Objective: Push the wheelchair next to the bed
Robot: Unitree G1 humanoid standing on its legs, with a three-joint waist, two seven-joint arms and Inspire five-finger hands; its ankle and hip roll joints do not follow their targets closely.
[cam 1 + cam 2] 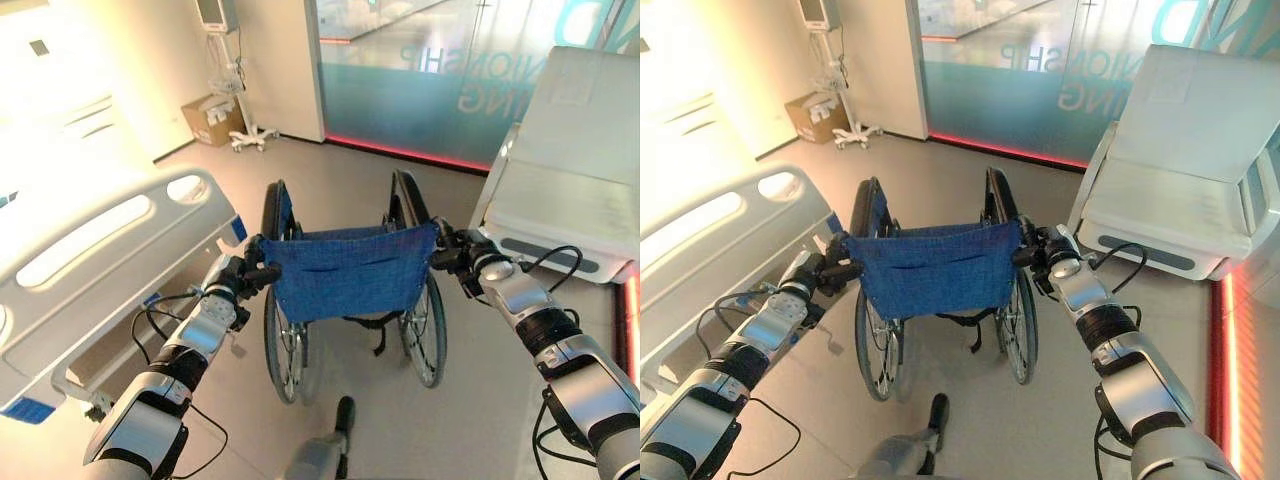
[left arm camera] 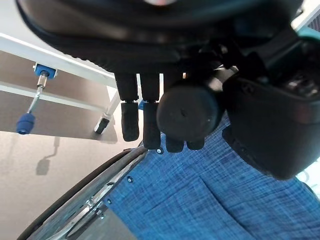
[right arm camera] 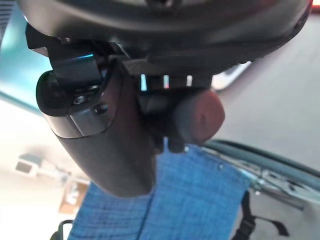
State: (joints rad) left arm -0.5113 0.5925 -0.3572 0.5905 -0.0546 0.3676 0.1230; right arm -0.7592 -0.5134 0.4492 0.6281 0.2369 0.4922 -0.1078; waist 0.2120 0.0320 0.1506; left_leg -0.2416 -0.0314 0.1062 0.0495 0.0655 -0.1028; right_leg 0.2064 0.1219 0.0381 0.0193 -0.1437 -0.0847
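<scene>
both hands grip the wheelchair [image 1: 348,270] handles; bed [image 1: 90,250] left.

2 silver-grey arms with black ribbed bands; each dark robot hand [image 1: 243,277] [image 1: 452,252] is glossy.

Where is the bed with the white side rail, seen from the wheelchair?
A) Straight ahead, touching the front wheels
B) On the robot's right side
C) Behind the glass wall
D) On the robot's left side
D: the bed with its white rail lies at the left of the wheelchair, beside the left hand on the push handle; the right hand grips the other one.
</scene>
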